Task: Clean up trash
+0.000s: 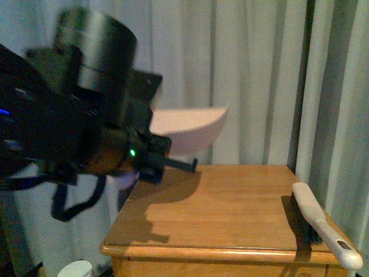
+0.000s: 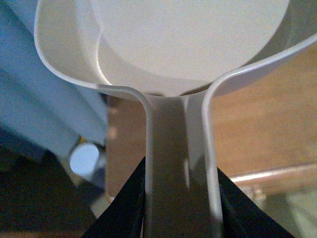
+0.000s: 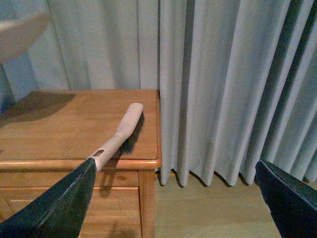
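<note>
Front view: the left gripper is holding the dustpan raised over the counter's left edge, likely for tipping out, with the brush lying at the right edge. Left wrist view alone is showing its fingers clamping the dustpan's handle. Right wrist view: the right gripper's fingers are standing apart, empty; the trash is showing nowhere.

Left hand clamped, right hand spread wide.

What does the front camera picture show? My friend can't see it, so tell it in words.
The robot's blurry left gripper holds a pale dustpan in the air near a wooden cabinet's far left corner. A pale brush with dark bristles lies along the cabinet's right edge, its handle poking past the front. Grey curtains hang behind.
</note>
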Action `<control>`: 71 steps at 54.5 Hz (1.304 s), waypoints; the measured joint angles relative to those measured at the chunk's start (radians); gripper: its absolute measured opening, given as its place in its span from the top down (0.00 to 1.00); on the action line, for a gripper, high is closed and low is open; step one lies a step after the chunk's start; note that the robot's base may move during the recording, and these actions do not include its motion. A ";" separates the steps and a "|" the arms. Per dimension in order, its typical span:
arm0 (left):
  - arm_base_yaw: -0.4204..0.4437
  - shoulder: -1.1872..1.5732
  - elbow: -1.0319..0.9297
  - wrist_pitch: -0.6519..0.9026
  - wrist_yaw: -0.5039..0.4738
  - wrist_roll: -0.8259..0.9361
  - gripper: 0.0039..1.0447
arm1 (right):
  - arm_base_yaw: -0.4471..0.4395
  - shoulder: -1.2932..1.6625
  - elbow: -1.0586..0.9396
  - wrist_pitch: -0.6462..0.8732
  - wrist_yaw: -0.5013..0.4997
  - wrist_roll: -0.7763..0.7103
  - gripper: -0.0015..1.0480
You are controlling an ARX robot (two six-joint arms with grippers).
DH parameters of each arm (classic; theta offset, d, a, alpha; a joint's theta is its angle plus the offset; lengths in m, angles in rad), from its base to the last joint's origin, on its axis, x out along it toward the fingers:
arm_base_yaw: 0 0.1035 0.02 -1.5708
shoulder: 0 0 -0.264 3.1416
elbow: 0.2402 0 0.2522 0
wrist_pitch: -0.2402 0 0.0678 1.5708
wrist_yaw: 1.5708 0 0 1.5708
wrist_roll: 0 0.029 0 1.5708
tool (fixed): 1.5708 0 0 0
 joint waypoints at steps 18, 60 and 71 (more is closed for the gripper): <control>0.168 -0.419 -0.262 0.252 0.164 0.192 0.74 | 0.000 0.000 0.000 0.000 0.000 0.000 0.07; 0.969 -1.182 -0.776 0.229 0.919 -0.061 0.74 | 0.000 0.000 0.000 0.000 0.000 0.000 0.07; 0.983 -1.185 -0.788 0.222 0.924 -0.082 0.74 | 0.100 0.079 -0.001 0.141 0.312 -0.084 0.07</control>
